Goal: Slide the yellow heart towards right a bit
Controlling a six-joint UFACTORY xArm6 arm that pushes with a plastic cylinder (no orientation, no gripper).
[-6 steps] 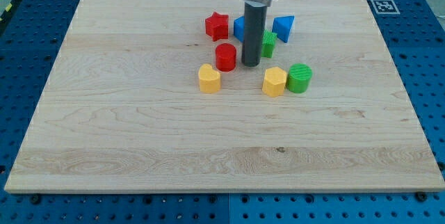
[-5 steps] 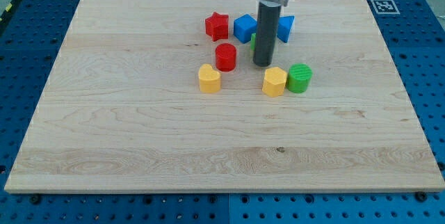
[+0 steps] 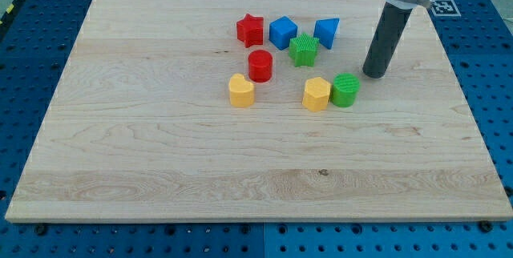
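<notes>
The yellow heart (image 3: 240,90) lies on the wooden board (image 3: 160,162) a little left of the view's centre, just below and left of the red cylinder (image 3: 260,65). My tip (image 3: 374,75) rests on the board far to the heart's right, just up and right of the green cylinder (image 3: 345,90). It touches no block.
A yellow hexagon (image 3: 317,94) sits against the green cylinder's left side. Above are a red star (image 3: 250,30), a blue cube (image 3: 282,32), a green star (image 3: 304,50) and a blue triangle (image 3: 326,32). The board's right edge is beyond my tip.
My tip has moved to the view's right, from between the red cylinder and the green star to beside the green cylinder. The blocks have not moved.
</notes>
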